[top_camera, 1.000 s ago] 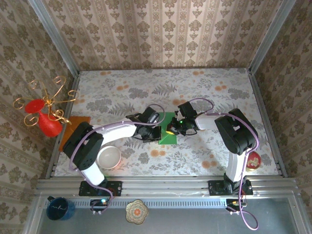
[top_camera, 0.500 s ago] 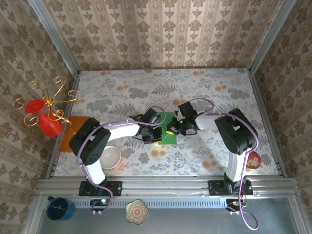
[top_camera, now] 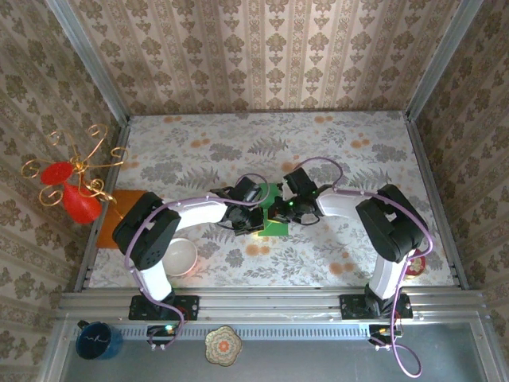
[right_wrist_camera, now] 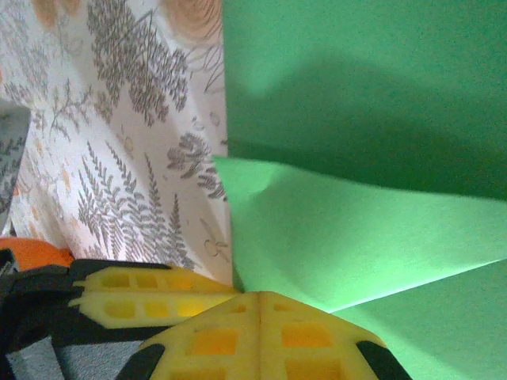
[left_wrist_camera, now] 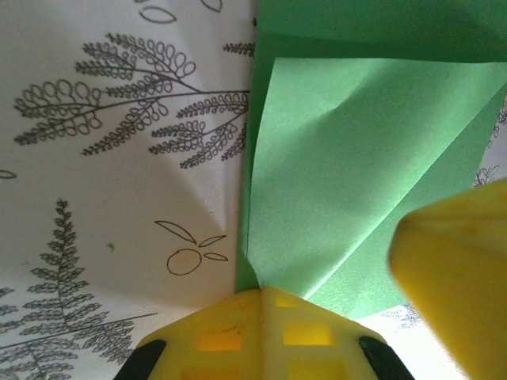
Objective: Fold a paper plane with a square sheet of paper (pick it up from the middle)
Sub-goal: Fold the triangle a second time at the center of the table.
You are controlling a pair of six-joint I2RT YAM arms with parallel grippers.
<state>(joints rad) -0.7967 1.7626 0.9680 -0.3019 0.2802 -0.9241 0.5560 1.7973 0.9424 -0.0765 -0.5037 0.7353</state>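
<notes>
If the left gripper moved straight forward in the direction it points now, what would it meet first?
The thin bright green square sheet of paper: its raised flap starts right at the shut tips of the left gripper, which seem to pinch it. Depth beyond the flap is unclear.

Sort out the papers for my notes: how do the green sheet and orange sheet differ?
The green sheet is central, the orange sheet far left. The green sheet has a raised folded flap and is pinched by the left claw and right claw; the orange sheet lies flat, untouched. Both are plain coloured paper.
</notes>
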